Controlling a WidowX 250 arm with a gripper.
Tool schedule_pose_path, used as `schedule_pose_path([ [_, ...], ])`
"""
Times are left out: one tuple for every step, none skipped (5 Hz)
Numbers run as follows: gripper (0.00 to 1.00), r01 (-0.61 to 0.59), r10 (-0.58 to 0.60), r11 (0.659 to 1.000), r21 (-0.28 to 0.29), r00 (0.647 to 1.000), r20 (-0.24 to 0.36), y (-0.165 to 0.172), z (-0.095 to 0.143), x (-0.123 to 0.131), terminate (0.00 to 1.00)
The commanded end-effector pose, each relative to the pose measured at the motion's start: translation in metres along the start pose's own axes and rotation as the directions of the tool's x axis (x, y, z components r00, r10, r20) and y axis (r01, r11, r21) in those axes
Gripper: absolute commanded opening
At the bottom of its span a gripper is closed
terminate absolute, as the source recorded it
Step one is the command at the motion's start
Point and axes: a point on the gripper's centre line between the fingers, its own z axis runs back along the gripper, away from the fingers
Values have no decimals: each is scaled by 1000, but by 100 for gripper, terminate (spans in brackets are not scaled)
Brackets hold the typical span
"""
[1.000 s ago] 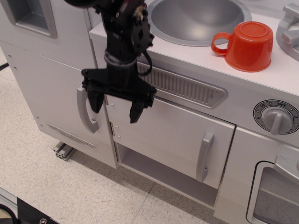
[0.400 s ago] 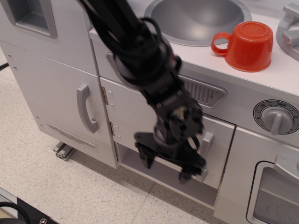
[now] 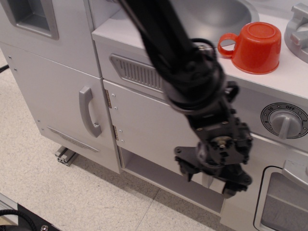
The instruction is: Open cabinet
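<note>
The cabinet (image 3: 144,130) is sitting low in the front of the white toy kitchen, under the slotted vent (image 3: 137,72), its wide plain door lying shut with two small hinges (image 3: 109,98) on its left edge. The black gripper (image 3: 208,179) is hanging at the door's lower right corner, fingers spread to either side of the spot where the handle sits, the handle itself mostly hidden. Left of the cabinet a taller door is showing a curved grey handle (image 3: 89,118). On the counter behind, an orange cup (image 3: 253,46) is standing upside down, and a dial (image 3: 285,120) is sitting to the right
</note>
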Motion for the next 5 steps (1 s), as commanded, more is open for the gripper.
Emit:
schedule_pose_path([
  [100,-59,59,998,-5,995,75,0,-4,35,0],
  [100,-41,41,999,6,996,80,3,-6,35,0],
  [0,-25,27,1000,-17,997,66,2,-4,33,0],
  [0,-37,38,999,-31,998,59,2,-5,35,0],
  [0,-35,37,999,-32,997,67,2,-6,34,0],
])
